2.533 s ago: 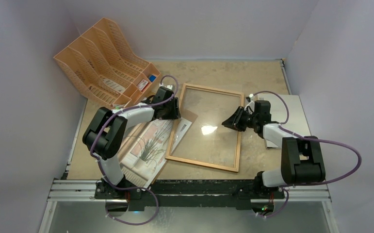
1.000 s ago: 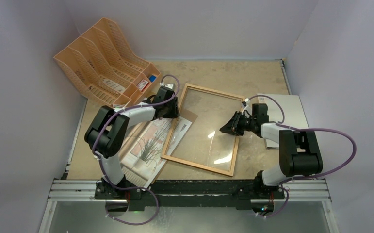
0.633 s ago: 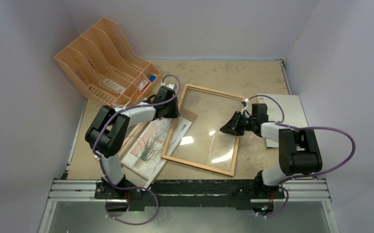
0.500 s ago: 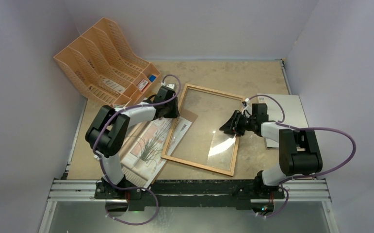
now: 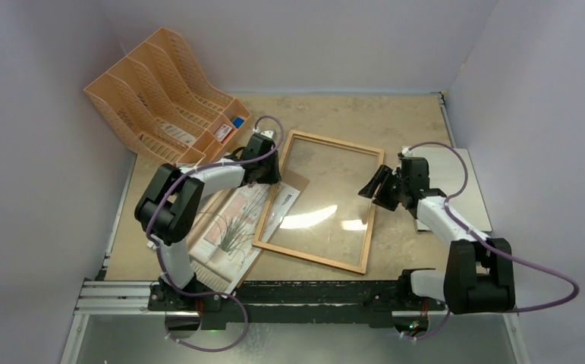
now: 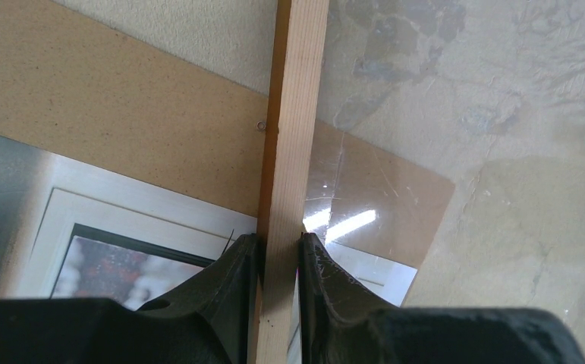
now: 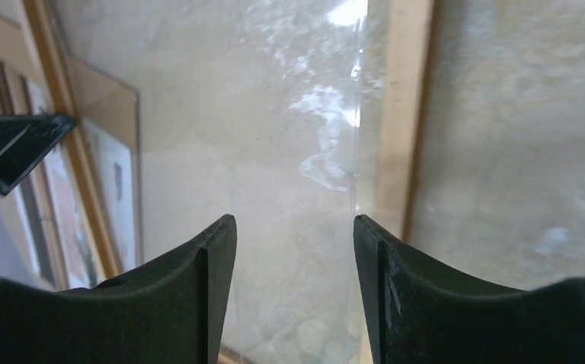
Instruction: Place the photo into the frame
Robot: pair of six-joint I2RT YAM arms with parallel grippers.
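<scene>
Beige mottled table (image 5: 334, 114) fills the top view, closed in by pale walls, with a metal rail (image 5: 297, 296) along the bottom edge where both arm bases are bolted.

Item 1. the photo (image 5: 232, 227) lies picture side up at lower left of centre, outside the frame. Its right edge passes under the left moulding. A brown backing panel (image 6: 122, 129) overlaps it at its far end, and one corner of the panel shows through the glass.

Item 2. the frame (image 5: 327, 136) lies flat at the centre, slightly skewed, with a clear pane (image 5: 319, 220) inside it that carries bright reflections.

Item 3. The left gripper (image 6: 278, 246) is clamped on the left moulding about midway along it. The left wrist view shows one finger (image 6: 232, 265) pressed against each side of the wood.

Item 4. The right gripper (image 7: 295, 227) sits at the right of centre, above the frame's right moulding. Its fingers (image 7: 213, 250) stand wide apart and hold nothing. The right wrist view shows the pane's edge running just beside that moulding.

Item 5. A pale grey-white sheet (image 5: 471, 189) lies at the right edge of the table, partly under the right arm.

Item 6. An orange-tan file rack (image 5: 160, 91) stands at the upper left, farthest from the bases, with small items in its near compartment.
</scene>
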